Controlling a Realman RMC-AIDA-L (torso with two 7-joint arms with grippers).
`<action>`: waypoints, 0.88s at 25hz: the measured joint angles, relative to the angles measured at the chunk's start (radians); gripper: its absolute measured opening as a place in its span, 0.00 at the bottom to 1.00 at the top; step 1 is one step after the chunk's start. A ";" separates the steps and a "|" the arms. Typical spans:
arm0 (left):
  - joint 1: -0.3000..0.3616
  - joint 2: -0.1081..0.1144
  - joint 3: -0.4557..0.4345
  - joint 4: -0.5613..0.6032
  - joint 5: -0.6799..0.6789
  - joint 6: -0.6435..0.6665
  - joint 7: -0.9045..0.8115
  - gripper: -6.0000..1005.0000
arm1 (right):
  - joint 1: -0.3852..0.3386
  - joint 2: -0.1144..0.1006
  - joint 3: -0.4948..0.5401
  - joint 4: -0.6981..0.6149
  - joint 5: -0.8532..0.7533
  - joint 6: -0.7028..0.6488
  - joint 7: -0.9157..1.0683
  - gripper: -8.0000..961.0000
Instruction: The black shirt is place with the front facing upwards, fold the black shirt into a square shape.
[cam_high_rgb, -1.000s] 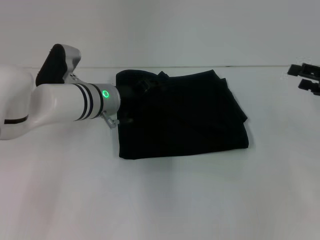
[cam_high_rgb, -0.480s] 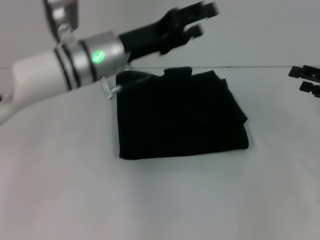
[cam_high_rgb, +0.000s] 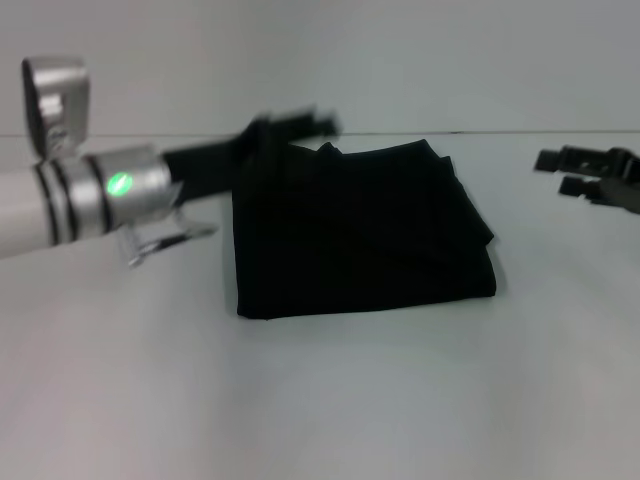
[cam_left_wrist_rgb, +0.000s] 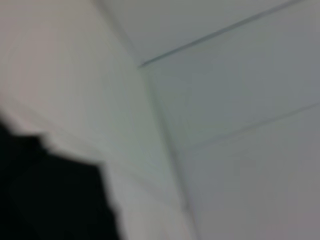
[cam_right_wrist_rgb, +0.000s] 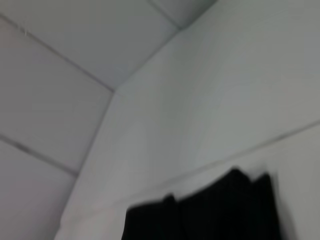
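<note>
A pale wall rises behind a white surface (cam_high_rgb: 320, 400), and in the head view the black shirt (cam_high_rgb: 360, 235) lies folded into a rough square around the middle of the surface, nearer its far edge, with its layered edges stacked toward the right. The left gripper (cam_high_rgb: 295, 125) reaches in from the left edge, above the shirt's far left corner; it is smeared, but its jaws are apart, and nothing hangs from it. The right gripper (cam_high_rgb: 565, 172) hovers by the right edge, well apart from the shirt, jaws spread and empty. The left wrist view shows wall panels and a dark blurred shape (cam_left_wrist_rgb: 55, 192) low down. The right wrist view shows wall panels and the shirt (cam_right_wrist_rgb: 205, 212) below.
</note>
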 joint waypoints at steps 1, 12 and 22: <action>0.015 0.023 0.030 0.004 0.035 0.016 -0.028 0.70 | 0.008 -0.005 -0.029 -0.003 -0.007 -0.006 0.012 0.83; 0.277 0.027 0.001 0.448 0.292 0.361 0.297 0.70 | 0.255 -0.011 -0.144 -0.067 -0.357 -0.085 0.232 0.83; 0.305 0.014 -0.156 0.440 0.329 0.385 0.358 0.70 | 0.422 0.071 -0.306 -0.101 -0.477 0.029 0.285 0.83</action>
